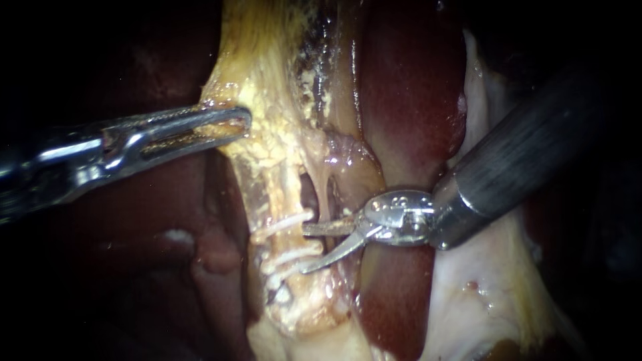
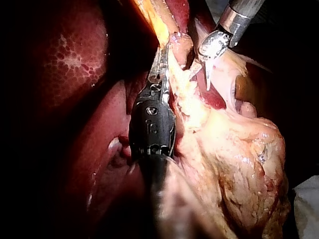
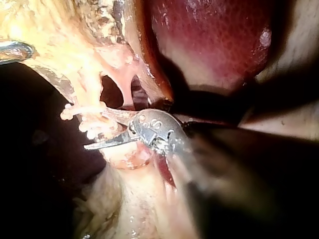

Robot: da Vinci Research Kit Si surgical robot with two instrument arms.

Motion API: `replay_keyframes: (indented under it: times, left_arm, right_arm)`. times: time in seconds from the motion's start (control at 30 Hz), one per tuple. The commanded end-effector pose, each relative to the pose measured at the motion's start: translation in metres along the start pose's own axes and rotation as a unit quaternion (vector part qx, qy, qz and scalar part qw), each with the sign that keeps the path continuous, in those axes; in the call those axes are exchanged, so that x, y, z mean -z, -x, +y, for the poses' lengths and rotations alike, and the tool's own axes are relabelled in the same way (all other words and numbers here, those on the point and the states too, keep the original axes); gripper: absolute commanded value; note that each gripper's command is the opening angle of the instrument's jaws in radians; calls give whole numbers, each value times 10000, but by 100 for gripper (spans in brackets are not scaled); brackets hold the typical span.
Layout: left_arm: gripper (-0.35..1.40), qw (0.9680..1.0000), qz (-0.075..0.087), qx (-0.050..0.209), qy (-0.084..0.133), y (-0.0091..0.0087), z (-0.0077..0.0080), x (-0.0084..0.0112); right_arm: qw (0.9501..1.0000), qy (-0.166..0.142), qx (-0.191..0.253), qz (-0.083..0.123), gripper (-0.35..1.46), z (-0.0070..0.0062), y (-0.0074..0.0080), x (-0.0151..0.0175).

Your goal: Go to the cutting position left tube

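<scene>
The right instrument (image 1: 304, 249) ends in two thin blades, and they stand apart in a moderate V with nothing caught between them; the upper blade lies level with the upper clip (image 1: 284, 224), and the lower blade's tip sits against or just beside the lower clips (image 1: 294, 257), though I cannot tell which; the blade tips reach only the near edge of the left tube (image 1: 271, 194), the pale yellow strand that runs down the middle of the endoscope view with the white clips across it; the bare stretch of tube between the upper clip and the lower clips lies just ahead of the open V, not inside it; the right wrist view agrees, with the blades spread at the clipped stretch and the tube in front of them; further out, the left instrument (image 1: 245, 122) has its long jaws closed on the yellow tissue (image 1: 267, 80) above the tube and appears to draw it aside so the strand is stretched; dark red liver (image 1: 408, 100) lies behind; by my reading the approach is mostly done, since the blades are open and at about the right height; what is left is a short advance so the tube sits between the blades in the gap between the clips, with the upper blade settled clear of the upper clip.
</scene>
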Motion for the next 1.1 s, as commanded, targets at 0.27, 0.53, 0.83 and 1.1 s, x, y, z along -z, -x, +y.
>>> replay_keyframes:
  times: [0.27,0.53,0.83,1.1]
  left_arm:
    - [-35,10000,1,1,-2,-1,2,-2]
    - [-35,10000,1,1,-3,-1,3,-3]
    - [-35,10000,1,0,-8,-2,7,-5]
    - [-35,10000,1,1,-7,-2,8,-7]
  right_arm:
    - [9998,-165,59,4,133,9,-4,-22]
    - [9986,-479,204,14,128,6,-4,-36]
    - [9973,-672,255,155,128,6,-9,-39]
    - [9967,-749,262,173,126,13,-17,-46]
